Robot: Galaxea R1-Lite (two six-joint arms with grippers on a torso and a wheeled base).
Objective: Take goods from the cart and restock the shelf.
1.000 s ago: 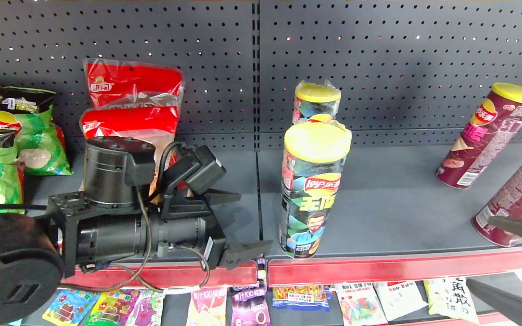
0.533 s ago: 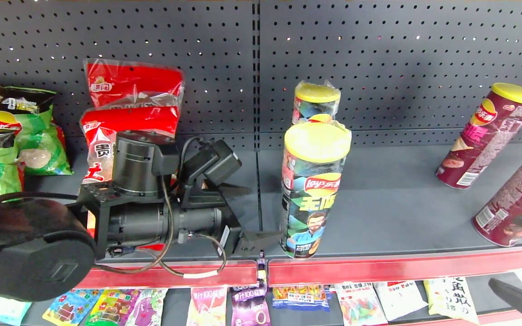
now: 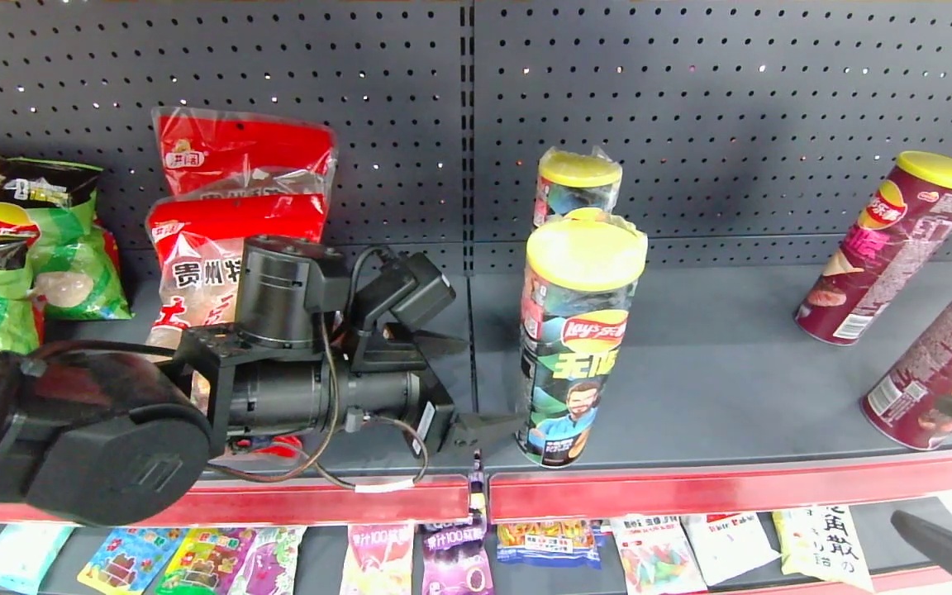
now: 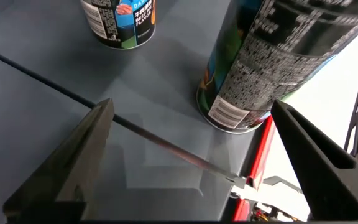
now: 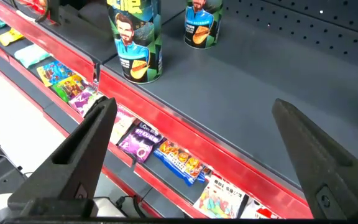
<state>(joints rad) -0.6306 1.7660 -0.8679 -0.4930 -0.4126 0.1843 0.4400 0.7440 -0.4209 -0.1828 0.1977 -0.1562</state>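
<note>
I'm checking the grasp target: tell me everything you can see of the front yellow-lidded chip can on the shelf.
The front can is a tall cylinder with a yellow plastic lid and a glossy green-blue printed wrap showing a cartoon man; a barcode sits on its back. It stands on the grey shelf near the red front edge, ahead of a matching can. The open left gripper faces its base; contact is unclear.
</note>
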